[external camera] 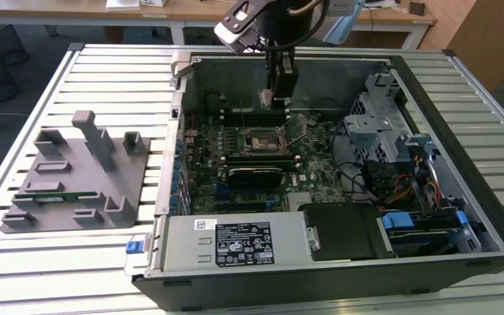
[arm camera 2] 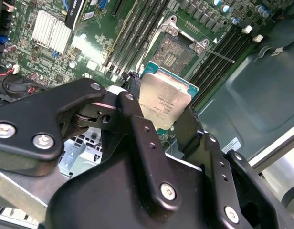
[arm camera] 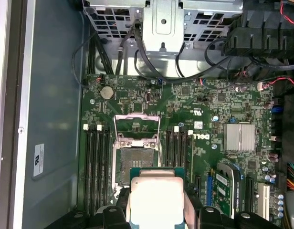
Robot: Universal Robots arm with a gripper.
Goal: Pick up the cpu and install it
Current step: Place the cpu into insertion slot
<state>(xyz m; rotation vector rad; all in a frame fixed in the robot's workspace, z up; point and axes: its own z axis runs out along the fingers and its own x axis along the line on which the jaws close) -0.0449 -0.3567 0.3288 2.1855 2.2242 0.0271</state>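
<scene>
The cpu (arm camera 2: 164,102) is a flat square chip with a silvery top and thin green rim, held between my black fingers (arm camera 2: 132,119). It also shows in the first wrist view, cpu (arm camera: 156,198). My gripper (external camera: 268,100) hangs inside the open computer case, above the motherboard. The black socket (external camera: 261,140) with its metal frame swung up lies a little below it in the exterior view. In the first wrist view the open socket (arm camera: 132,162) sits just beyond the chip's edge. The chip is clear of the socket, not touching it.
The open computer case (external camera: 462,131) fills the table's middle and right, with drive cages and cables (external camera: 383,157) at the exterior view's right. A grey fixture tray (external camera: 73,177) with a green memory stick (external camera: 55,195) stands at the left. Memory slots (arm camera: 97,167) flank the socket.
</scene>
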